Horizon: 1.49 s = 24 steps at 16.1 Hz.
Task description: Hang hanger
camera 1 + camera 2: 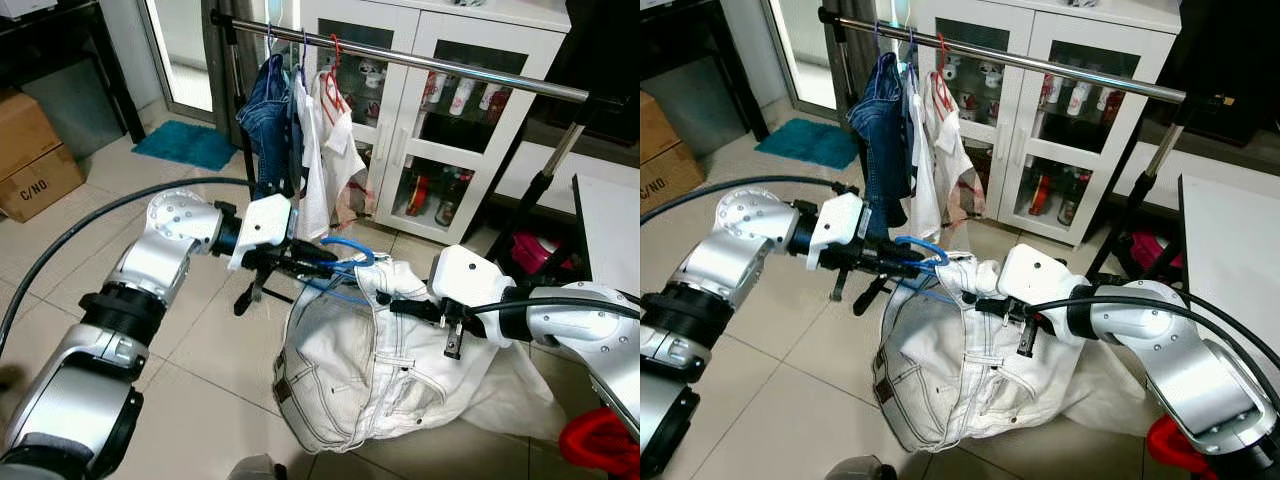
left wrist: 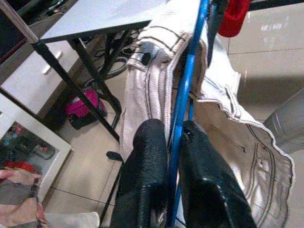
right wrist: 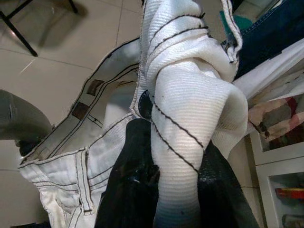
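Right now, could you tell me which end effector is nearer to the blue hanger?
Left. The left end effector is clamped on the blue hanger itself. The right end effector grips the white jeans beside it, apart from the hanger.

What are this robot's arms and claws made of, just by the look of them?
Both arms are glossy silver shells, rounded at the joints, with black rings between segments. The left arm has a dimpled round joint cap; a black cable runs along the right arm. Each wrist ends in a white boxy housing. The left claw and right claw each have two long, matte black, textured fingers.
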### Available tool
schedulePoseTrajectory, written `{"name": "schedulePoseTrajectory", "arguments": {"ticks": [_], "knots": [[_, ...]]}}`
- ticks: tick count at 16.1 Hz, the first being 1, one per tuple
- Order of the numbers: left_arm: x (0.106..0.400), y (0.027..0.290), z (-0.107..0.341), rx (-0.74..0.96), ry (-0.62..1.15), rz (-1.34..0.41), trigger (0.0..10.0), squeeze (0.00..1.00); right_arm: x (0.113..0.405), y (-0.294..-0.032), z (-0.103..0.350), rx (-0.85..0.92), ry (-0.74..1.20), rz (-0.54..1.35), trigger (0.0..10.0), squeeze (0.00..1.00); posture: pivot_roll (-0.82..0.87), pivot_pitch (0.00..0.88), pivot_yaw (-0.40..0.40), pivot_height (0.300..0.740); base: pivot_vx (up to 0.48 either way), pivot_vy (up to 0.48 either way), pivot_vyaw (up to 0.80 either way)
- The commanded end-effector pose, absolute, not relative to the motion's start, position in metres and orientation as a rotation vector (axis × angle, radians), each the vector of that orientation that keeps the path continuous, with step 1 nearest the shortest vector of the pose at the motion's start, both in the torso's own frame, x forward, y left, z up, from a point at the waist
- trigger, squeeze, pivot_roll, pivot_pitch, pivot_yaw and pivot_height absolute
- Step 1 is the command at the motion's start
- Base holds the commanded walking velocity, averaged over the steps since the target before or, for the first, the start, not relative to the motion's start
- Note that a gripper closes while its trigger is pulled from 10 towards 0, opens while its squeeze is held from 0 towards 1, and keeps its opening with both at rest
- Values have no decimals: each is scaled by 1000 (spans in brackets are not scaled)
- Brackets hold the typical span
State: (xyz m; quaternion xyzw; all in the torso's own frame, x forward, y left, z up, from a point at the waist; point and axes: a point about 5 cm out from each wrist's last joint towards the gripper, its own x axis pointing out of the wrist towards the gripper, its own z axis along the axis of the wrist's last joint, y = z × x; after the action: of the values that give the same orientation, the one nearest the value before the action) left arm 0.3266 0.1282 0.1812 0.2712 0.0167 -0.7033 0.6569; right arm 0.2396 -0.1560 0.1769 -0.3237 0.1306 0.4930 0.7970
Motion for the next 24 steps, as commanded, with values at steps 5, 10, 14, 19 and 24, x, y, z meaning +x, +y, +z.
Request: {"name": "schedulePoseTrajectory", "arguments": {"ticks": [5, 10, 14, 19, 24], "knots": [[321, 124, 181, 619, 35, -1645, 0, 0, 237, -148, 200, -697, 151, 1110, 0, 0, 36, 0, 22, 740, 0, 0, 0], [318, 130, 187, 541, -21, -1583, 0, 0, 237, -145, 213, -616, 71, 1104, 10000, 0, 36, 0, 26, 740, 0, 0, 0], [310, 138, 186, 459, -51, -1500, 0, 0, 246, -149, 225, -514, 7, 1039, 10000, 1000, 37, 0, 26, 740, 0, 0, 0], [300, 145, 178, 405, -37, -1432, 0, 0, 249, -154, 235, -459, -29, 1012, 10000, 1000, 42, 0, 20, 740, 0, 0, 0], [301, 150, 178, 360, -44, -1324, 0, 0, 270, -173, 245, -443, -57, 747, 10000, 1000, 39, 0, 29, 740, 0, 0, 0]]}}
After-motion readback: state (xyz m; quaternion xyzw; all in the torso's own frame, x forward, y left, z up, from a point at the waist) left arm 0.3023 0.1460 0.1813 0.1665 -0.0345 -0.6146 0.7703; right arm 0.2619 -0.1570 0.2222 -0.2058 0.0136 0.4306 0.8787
